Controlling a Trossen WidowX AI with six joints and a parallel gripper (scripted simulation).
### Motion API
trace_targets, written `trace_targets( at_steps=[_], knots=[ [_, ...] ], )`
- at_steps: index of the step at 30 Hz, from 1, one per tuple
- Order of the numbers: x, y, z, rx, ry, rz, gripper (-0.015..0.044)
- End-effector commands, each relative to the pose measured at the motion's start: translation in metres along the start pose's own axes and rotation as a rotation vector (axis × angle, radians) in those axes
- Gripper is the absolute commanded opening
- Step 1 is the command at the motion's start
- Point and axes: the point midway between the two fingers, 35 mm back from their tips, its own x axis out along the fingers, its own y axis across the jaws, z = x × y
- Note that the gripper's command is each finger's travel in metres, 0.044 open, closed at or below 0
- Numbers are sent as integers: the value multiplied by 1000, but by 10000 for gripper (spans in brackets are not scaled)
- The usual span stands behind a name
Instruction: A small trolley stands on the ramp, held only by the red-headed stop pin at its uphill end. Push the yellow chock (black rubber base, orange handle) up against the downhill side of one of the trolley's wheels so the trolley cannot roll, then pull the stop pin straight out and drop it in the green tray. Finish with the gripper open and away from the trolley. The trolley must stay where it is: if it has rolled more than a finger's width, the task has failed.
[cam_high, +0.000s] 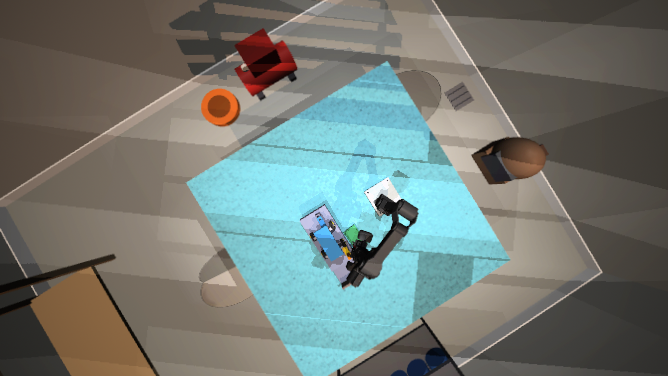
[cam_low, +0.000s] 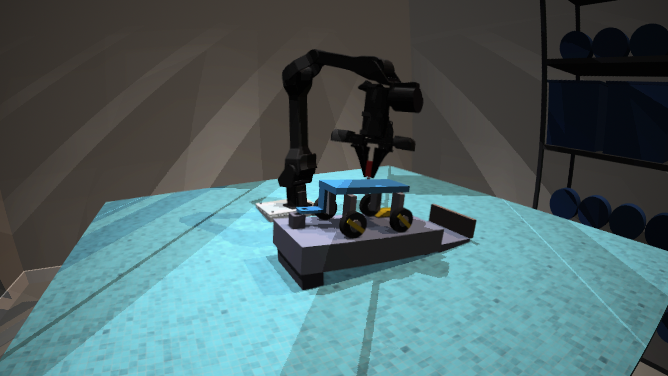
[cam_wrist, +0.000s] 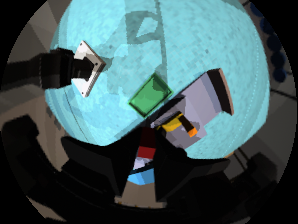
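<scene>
The red-headed stop pin (cam_low: 369, 168) (cam_wrist: 146, 151) is between the fingertips of my gripper (cam_low: 369, 172), which is shut on it and held up, clear of the ramp. The blue trolley (cam_high: 327, 243) (cam_low: 365, 185) (cam_wrist: 141, 176) stands on the grey ramp (cam_high: 341, 272) (cam_low: 360, 256) (cam_wrist: 197, 100). The yellow chock (cam_high: 346, 251) (cam_low: 384, 213) (cam_wrist: 171, 123) with its orange handle is at the downhill side of the trolley's far wheel in the exterior view; whether they touch is unclear. The green tray (cam_high: 352, 233) (cam_wrist: 151, 96) lies beside the ramp, hidden in the exterior view, close to the gripper from above.
The dark stop block (cam_low: 296, 220) is at the ramp's uphill end, by the trolley's blue tongue. An end board (cam_low: 452, 220) (cam_wrist: 221, 92) stands at the downhill end. The arm's white base plate (cam_high: 376, 194) (cam_low: 274, 208) (cam_wrist: 84, 87) is on the tray's side of the ramp.
</scene>
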Motion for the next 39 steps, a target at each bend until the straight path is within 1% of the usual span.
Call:
trace_targets(
  at_steps=[1,27,34,39],
  knots=[
    [0,3,1,-113,-12,-21,0],
    [1,4,-4,-896,-114,-132,0],
    [1,5,-4,-918,-115,-136,0],
    [12,10,3,-952,-120,-141,0]
  ],
)
